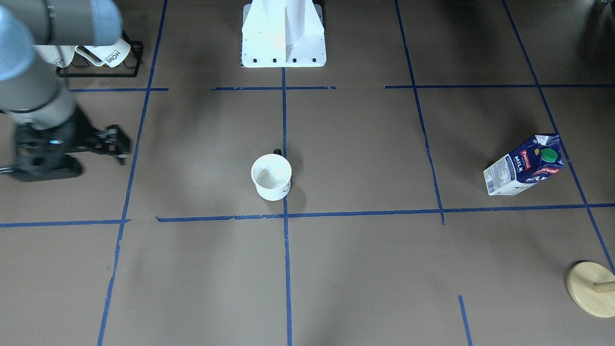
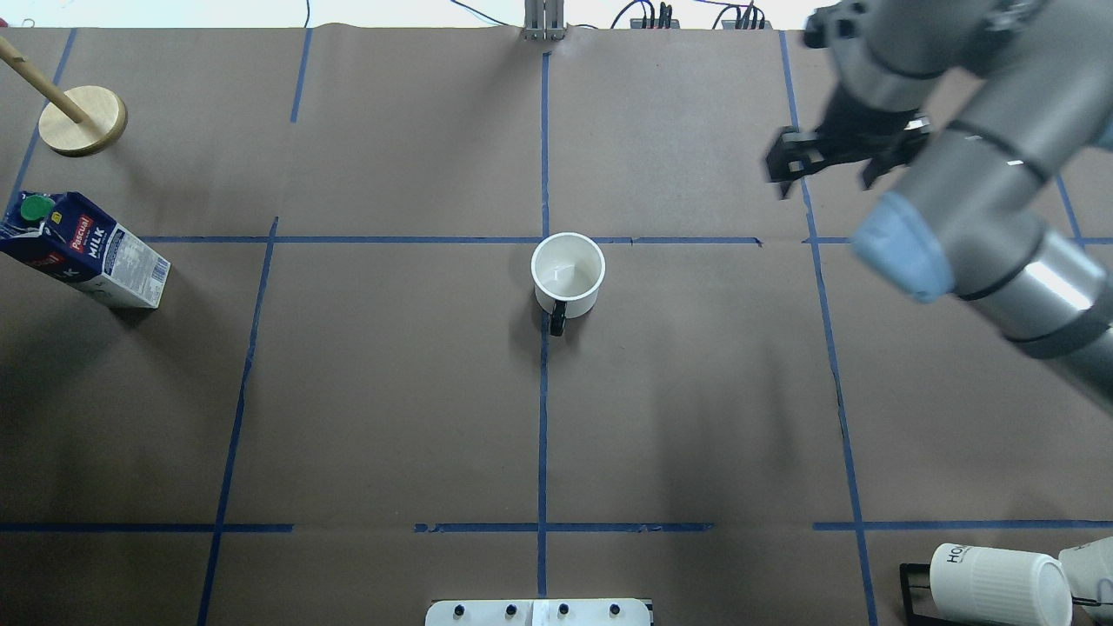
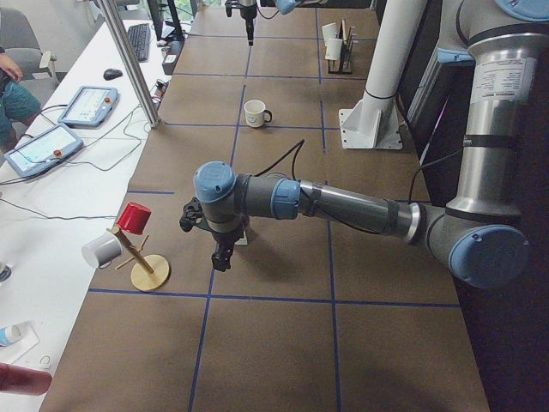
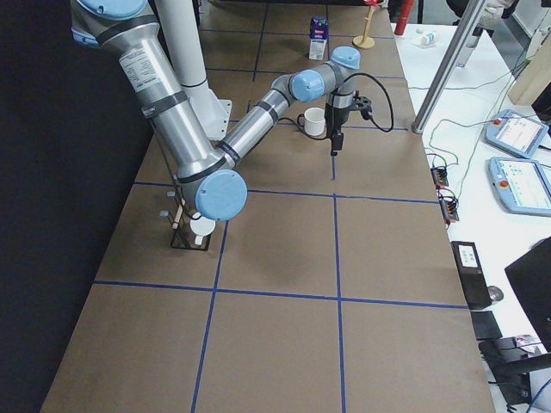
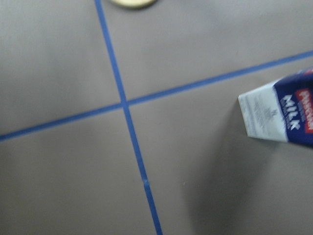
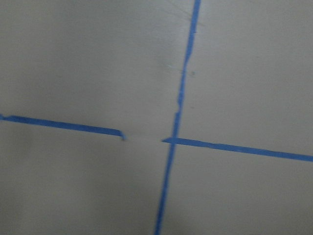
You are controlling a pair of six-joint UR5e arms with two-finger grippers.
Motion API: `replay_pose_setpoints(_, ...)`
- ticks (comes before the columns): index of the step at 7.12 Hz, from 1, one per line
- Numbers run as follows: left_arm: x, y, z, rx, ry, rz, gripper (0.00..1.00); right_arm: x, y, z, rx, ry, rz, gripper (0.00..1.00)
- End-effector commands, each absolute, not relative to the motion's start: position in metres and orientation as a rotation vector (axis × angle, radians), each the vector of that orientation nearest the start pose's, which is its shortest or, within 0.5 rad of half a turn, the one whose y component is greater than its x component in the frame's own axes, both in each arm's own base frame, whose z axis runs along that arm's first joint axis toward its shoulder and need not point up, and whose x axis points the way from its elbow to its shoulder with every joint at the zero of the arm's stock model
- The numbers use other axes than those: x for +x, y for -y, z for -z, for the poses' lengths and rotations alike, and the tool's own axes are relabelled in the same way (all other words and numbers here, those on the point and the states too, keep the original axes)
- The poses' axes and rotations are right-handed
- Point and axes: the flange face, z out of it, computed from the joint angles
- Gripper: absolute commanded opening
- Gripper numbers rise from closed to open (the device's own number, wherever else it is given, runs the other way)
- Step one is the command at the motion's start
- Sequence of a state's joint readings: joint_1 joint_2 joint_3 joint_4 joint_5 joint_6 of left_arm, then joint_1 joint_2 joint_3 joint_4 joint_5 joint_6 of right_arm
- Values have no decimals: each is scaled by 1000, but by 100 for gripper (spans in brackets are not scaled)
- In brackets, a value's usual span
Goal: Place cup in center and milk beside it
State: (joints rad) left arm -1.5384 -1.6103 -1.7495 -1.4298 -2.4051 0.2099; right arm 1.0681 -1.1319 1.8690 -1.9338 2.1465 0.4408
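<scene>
Fingers on my right gripper [image 2: 823,171] are spread wide and hold nothing. They hang toward the right edge of the table, well apart from the cup [image 2: 568,271]. My left gripper [image 3: 220,256] shows only from the side camera, so I cannot tell if its fingers are wide or narrow. It points down, near the milk [image 2: 87,252].

The cup stands in the center [image 2: 696,391], on the long tape line [image 2: 543,417]. Its mouth faces up. Its little black handle [image 2: 557,322] points to the near edge, toward my base. I think the cup part is done.

The milk stands close to the left edge, more toward the far left corner, well apart from the cup. It is upright, so its long way runs up and down, with the green cap [image 2: 36,208] on top.

So the job now, I think, is the milk, and it is for my left gripper. To do it well I should come down around the flat sides and squeeze at the middle, under the sloped top. Too hard, and the box may dent. Then I should carry it upright and set it just beside the cup, not bumping the handle.
</scene>
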Motion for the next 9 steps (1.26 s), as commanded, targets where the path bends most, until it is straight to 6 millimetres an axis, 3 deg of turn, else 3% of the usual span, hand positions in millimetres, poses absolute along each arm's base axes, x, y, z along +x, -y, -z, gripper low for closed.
replay_pose_setpoints(1,-40,508,-547,180,-856,-277,100,-78,543,-430,71,698,277,100)
replay_pose_setpoints(3,-38,518,-528,215,-854,-273,100,10,497,-517,51,706,322,100)
replay_pose_setpoints(4,-37,526,-514,218,-859,-236,100,40,469,-551,31,708,320,100)
replay_pose_setpoints(5,-15,537,-491,195,-869,-192,100,50,449,-573,37,708,301,100)
replay_pose_setpoints(6,18,532,-467,151,-878,-132,100,49,441,-581,52,707,286,100)
replay_pose_setpoints(9,81,528,-451,115,-864,-59,100,49,443,-578,47,708,254,100)
